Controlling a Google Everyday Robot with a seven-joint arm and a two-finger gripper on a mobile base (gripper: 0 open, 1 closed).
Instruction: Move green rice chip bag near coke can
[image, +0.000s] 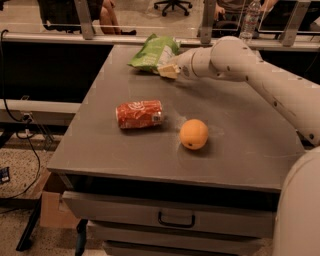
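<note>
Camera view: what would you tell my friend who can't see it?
The gripper is at the green chip bag at the far edge of the table. Nearer, a red coke can lies on its side, an orange beside it.

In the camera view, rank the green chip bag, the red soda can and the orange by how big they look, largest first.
1. Light green crinkly chip bag, farthest back, the gripper at its near edge.
2. Red aluminium coke can on its side, nearly as big-looking.
3. Round orange fruit, smallest.
</note>
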